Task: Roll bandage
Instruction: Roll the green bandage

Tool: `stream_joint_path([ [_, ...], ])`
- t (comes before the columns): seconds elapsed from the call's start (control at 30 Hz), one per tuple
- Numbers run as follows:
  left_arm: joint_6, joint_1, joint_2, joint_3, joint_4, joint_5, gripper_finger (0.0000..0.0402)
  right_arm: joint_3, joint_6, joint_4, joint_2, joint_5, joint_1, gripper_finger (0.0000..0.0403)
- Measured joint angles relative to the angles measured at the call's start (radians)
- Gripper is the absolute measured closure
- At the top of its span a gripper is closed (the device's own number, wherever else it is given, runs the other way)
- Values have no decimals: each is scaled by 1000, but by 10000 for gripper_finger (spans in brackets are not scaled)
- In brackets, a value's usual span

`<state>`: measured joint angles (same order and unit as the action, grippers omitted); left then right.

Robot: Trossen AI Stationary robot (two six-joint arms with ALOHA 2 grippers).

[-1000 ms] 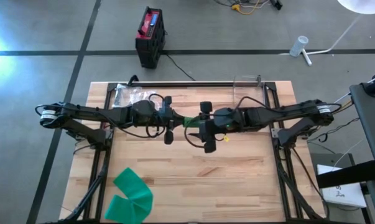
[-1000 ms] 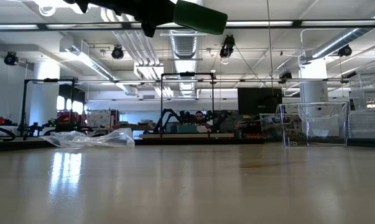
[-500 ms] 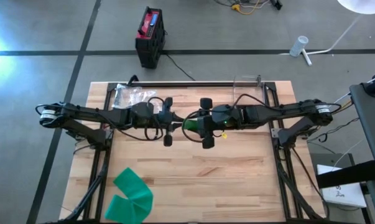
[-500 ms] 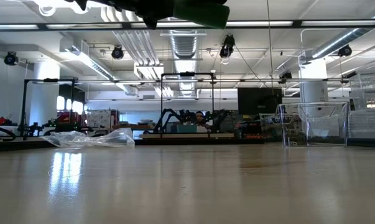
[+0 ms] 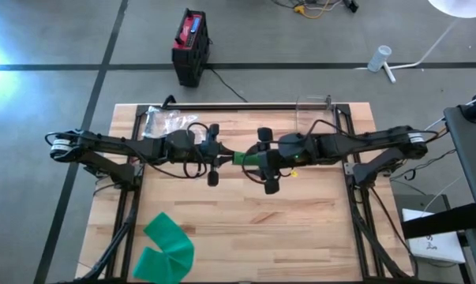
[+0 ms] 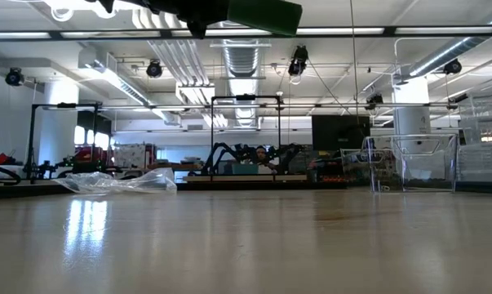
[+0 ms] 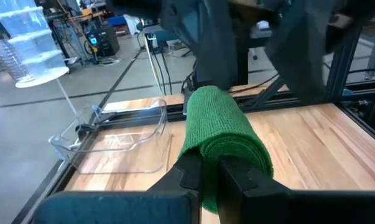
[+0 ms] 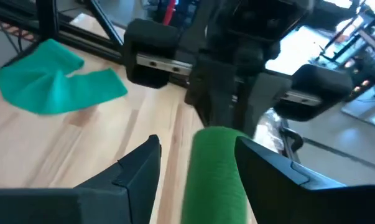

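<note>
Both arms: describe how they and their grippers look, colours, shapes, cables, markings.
Both are slim, dark, jointed arms with loose black cables looping beside the wrists. The left gripper and right gripper each end in two flat, black, angular fingers. The left arm shows a pale band at its outer end. The right wrist has a small yellow mark.

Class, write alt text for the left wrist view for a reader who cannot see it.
The left gripper is shut on a green rolled bandage, held above a wooden table. A clear plastic container sits on the table beyond it, and the other arm looms, blurred, behind.
</note>
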<state>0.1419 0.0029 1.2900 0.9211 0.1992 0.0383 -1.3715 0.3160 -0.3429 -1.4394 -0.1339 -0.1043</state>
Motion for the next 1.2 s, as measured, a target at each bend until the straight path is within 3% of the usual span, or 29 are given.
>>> stream_joint_path([
  [0.53,64,-8,2,-2,6,-3,393,5,-2,-19,-48,-41,39,204],
  [0.77,155,-14,1,-2,36,-11,393,6,-18,-18,-58,2,41,204],
  [1.2,179,-13,0,0,70,-9,393,8,-39,-28,-64,12,41,204],
])
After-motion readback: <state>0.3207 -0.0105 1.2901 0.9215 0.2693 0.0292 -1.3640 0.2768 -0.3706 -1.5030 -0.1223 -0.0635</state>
